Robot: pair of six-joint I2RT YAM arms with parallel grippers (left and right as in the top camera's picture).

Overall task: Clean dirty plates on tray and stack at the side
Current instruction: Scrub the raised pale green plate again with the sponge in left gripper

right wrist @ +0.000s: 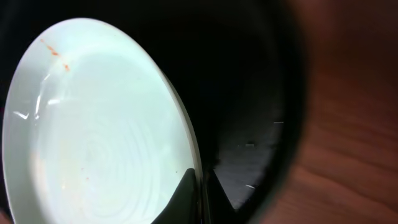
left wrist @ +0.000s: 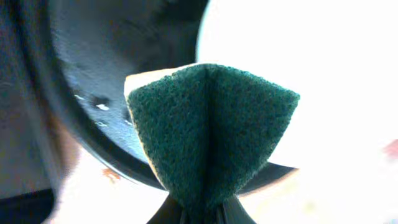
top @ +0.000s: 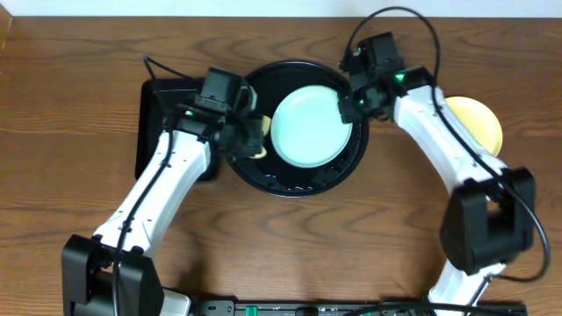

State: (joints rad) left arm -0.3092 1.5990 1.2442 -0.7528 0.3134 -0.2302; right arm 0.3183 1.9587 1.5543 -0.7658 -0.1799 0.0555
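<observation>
Green sponge clenched in left tool, right tool pinching mint plate rim, above black tray

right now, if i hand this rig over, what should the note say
Left tool: shut on the sponge, above the left part of the tray.
Right tool: shut on the rim of the mint plate, which is held above the tray.
Done, it seems: yellow plate is off the tray, at the right.
Left: mint plate has orange smears; wipe it, stack it aside.
</observation>
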